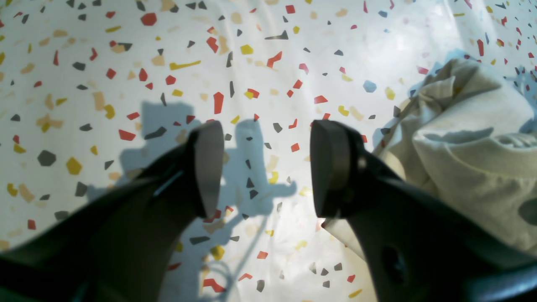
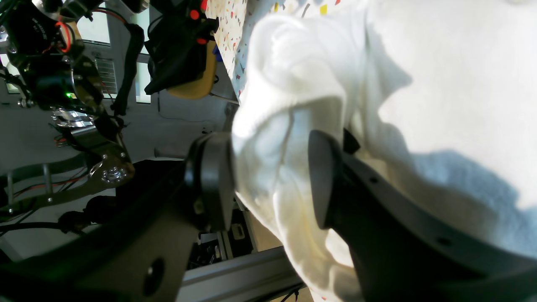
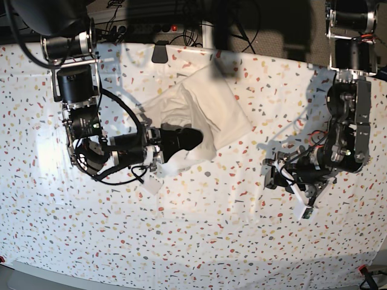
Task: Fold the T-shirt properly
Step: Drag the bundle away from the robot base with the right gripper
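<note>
Desk cover (image 3: 199, 241): white cloth speckled with red, yellow, grey and black chips, spread over the whole desk; creased toward the far edge.
T-shirt (image 3: 211, 109): white, bunched and partly folded, lying toward the far edge of the desk, a little left of its middle in the base view. A flatter slab of fabric points toward the desk's centre; the crumpled part lies at the right gripper. In the left wrist view a rumpled, cream-looking heap of it (image 1: 470, 147) fills the right side.
Writing: no print, brand or neck label can be read on the shirt in any view; only plain fabric shows.
Right arm (image 3: 78, 109): black, reaching in from the far left corner of the desk as the base view shows it.
Left arm (image 3: 347, 121): black and metal, near the desk's right edge in the base view, well apart from the shirt.
Right gripper (image 2: 270, 180): the two dark pads have a thick fold of the shirt's cloth (image 2: 277, 126) between them, both pads against it.
Left gripper (image 1: 266, 167): pads about half open, nothing between them, hovering over bare speckled cover with its shadow (image 1: 247, 167) below; the shirt heap is just beside one finger.
</note>
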You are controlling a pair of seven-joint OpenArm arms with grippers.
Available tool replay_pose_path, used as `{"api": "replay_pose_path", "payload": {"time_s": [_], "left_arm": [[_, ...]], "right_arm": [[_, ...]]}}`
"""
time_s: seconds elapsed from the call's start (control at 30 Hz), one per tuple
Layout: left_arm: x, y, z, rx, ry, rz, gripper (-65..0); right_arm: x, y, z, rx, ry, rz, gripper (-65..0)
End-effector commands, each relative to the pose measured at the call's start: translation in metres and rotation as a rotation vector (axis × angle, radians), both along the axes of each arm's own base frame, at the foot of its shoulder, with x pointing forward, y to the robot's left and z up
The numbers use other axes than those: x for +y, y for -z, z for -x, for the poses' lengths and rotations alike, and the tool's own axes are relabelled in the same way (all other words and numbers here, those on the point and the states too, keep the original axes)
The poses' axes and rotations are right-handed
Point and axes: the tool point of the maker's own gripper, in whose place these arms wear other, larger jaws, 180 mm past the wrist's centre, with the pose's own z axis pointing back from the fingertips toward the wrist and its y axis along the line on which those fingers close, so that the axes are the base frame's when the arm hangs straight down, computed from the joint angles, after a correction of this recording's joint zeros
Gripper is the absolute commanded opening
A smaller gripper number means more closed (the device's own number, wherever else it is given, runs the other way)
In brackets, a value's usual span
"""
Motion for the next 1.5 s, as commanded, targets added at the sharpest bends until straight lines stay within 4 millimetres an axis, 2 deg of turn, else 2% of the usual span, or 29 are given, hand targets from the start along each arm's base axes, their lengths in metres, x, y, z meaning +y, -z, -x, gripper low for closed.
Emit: {"api": "replay_pose_path", "payload": {"time_s": [0.0,0.43,0.7,0.97,1.03,1.17,1.27,1.37,1.47], "left_arm": [[0.0,-0.022,-0.011,-0.069,0.003,0.014,-32.8],[0.0,-0.022,-0.011,-0.069,0.004,0.013,-32.8],[-0.001,-0.022,-0.011,-0.069,0.006,0.013,-32.8],[0.0,-0.022,-0.011,-0.069,0.006,0.012,-32.8],[0.0,-0.022,-0.011,-0.069,0.006,0.012,-32.8],[0.0,-0.022,-0.011,-0.069,0.006,0.013,-32.8],[0.0,-0.022,-0.011,-0.069,0.006,0.013,-32.8],[0.0,-0.022,-0.011,-0.069,0.006,0.013,-32.8],[0.0,-0.022,-0.011,-0.069,0.006,0.013,-32.8]], "right_arm": [[0.0,-0.018,-0.013,-0.05,0.01,-0.028,-36.1],[0.04,-0.034,-0.01,-0.05,-0.02,-0.145,-36.1],[0.04,-0.036,-0.011,-0.053,-0.019,-0.147,-36.1],[0.04,-0.05,-0.024,-0.096,-0.022,-0.146,-36.1],[0.038,-0.045,-0.024,-0.098,-0.026,-0.116,-36.1],[0.032,-0.011,-0.012,-0.069,-0.048,0.026,-36.1],[0.031,0.001,-0.002,-0.039,-0.05,0.037,-36.1],[0.036,-0.003,0.003,-0.023,-0.043,-0.017,-36.1],[0.04,-0.018,0.0,-0.023,-0.028,-0.103,-36.1]]}}
